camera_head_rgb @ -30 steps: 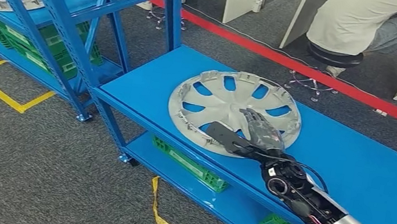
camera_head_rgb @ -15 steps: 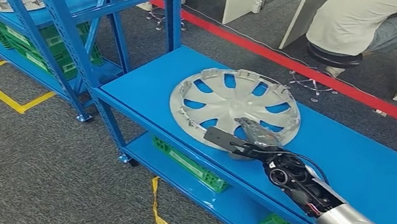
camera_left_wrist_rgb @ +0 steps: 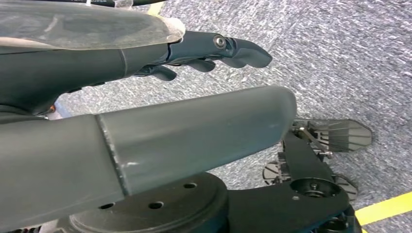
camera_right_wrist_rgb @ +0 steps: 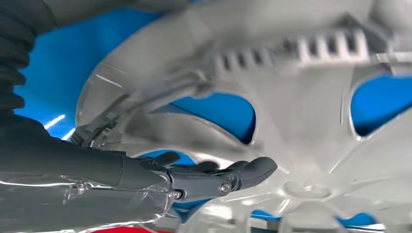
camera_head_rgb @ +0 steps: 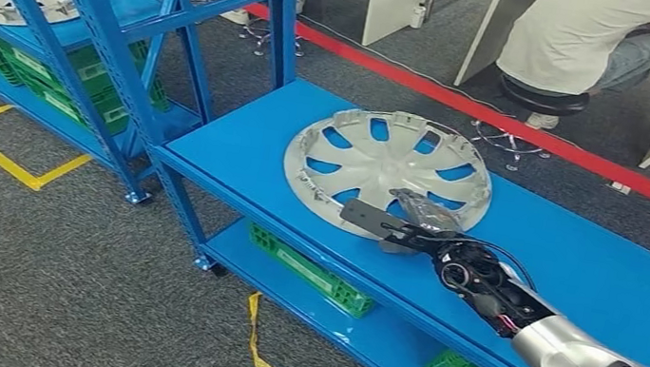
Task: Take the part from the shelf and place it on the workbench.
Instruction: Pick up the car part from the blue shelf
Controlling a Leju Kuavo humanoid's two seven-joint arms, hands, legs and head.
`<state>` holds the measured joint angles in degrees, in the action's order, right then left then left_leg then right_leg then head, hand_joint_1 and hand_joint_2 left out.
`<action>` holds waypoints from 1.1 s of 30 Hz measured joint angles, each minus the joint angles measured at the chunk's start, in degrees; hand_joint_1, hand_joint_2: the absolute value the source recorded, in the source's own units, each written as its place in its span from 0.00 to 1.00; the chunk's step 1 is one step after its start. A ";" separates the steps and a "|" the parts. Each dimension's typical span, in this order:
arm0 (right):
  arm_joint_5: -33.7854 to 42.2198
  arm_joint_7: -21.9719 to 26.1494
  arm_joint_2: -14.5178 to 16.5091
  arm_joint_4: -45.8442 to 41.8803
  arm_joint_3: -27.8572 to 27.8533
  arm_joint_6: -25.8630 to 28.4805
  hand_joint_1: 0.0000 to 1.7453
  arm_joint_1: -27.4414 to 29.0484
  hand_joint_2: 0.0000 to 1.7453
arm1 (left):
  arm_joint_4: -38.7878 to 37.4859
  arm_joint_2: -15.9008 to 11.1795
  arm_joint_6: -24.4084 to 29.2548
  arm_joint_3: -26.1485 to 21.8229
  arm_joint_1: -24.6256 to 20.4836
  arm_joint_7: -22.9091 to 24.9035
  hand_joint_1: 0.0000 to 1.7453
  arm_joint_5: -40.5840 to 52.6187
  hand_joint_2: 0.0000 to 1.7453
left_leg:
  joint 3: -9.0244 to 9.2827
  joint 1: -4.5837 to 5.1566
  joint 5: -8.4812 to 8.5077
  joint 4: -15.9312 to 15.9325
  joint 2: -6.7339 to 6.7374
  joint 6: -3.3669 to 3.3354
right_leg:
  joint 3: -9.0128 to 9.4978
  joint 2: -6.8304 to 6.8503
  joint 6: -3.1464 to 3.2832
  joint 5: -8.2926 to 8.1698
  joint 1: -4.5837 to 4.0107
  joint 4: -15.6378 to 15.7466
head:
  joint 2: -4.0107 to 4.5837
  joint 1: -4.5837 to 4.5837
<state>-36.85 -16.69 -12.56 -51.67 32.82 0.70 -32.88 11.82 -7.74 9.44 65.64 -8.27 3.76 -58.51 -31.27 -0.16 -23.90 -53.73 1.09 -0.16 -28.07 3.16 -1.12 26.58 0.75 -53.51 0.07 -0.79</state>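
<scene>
Head view: the hubcap (camera_head_rgb: 388, 169) has its near rim tilted up off the blue bench (camera_head_rgb: 596, 279), which looks like a pick-up. The right hand (camera_head_rgb: 412, 217) sits at the rim nearest it, fingers over the edge; can't tell if it's gripping or just resting.

Left wrist view: the left hand (camera_left_wrist_rgb: 204, 48) hangs over carpet with fingers loosely apart, nothing in it, simply idle.

Right wrist view: the hubcap looms right past the fingers (camera_right_wrist_rgb: 228, 177), which lie nearly flat against it.
</scene>
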 joint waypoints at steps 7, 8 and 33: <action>1.20 0.87 0.20 1.36 1.17 0.53 0.91 -0.73 1.00 | 0.00 -0.02 -0.36 0.00 -0.11 0.00 0.00 0.09 0.00 | 0.14 0.00 0.01 0.00 0.00 0.00 | 0.16 0.00 0.05 -0.03 0.01 0.00 | 0.00 0.00; 1.25 0.88 0.21 1.43 1.30 0.60 0.91 -0.83 1.00 | 0.00 -0.02 -0.40 0.00 -0.11 0.00 0.00 0.05 0.00 | 0.15 0.00 0.01 0.00 -0.01 0.00 | 0.17 0.01 0.04 -0.04 0.01 0.01 | 0.00 0.02; 4.91 5.95 0.49 0.85 2.66 3.97 1.00 -1.06 1.00 | 0.00 -0.10 -3.30 -0.09 0.15 -2.02 0.00 -1.80 1.00 | 0.17 -0.02 -0.15 0.00 -0.14 0.14 | 0.25 0.05 -0.04 0.12 -0.01 0.00 | 0.00 0.03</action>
<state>-31.94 -10.74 -12.07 -50.83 35.48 4.67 -33.93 11.82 -7.84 6.15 65.54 -8.11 1.74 -60.31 -31.10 -0.19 -24.05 -53.73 0.95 -0.02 -27.81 3.21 -1.16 26.70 0.74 -53.51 0.07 -0.77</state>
